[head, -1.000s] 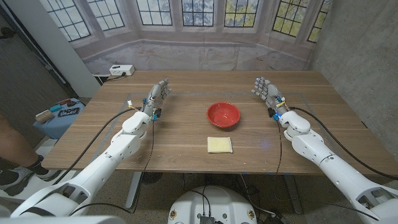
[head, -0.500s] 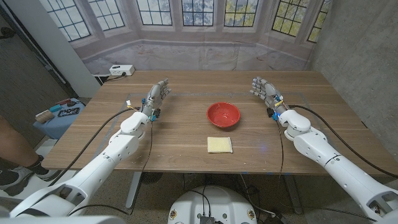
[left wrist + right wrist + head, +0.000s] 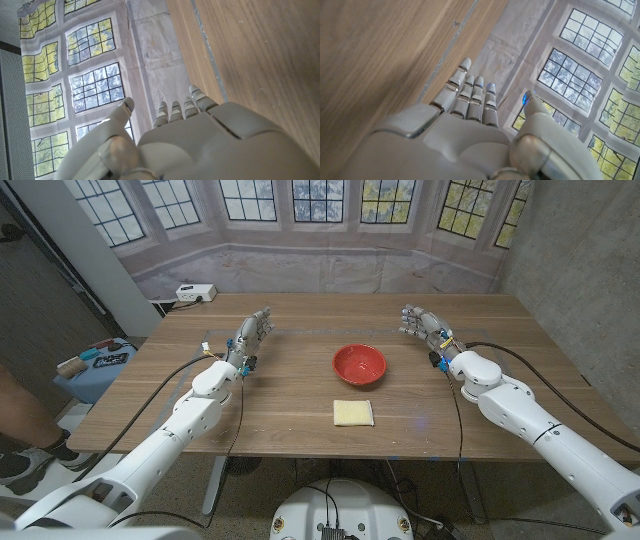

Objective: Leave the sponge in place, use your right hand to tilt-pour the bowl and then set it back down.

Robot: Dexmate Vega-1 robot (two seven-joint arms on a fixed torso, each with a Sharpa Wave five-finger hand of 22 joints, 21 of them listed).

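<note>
Two hands are over the wooden table [image 3: 300,395], and neither has hold of anything. Your right hand [image 3: 422,326] is well to the right of the red bowl [image 3: 359,365], apart from it, with its fingers [image 3: 470,95] extended side by side and the thumb standing off from them. Your left hand [image 3: 252,334] is on the far left side of the table, its fingers [image 3: 177,111] likewise stretched out and empty. The bowl sits upright near the table's middle, and it is empty. The yellow sponge [image 3: 353,413] lies flat just on the near side of the bowl, not touching it. A white power strip [image 3: 194,293] lies beyond the table's far left corner.
</note>
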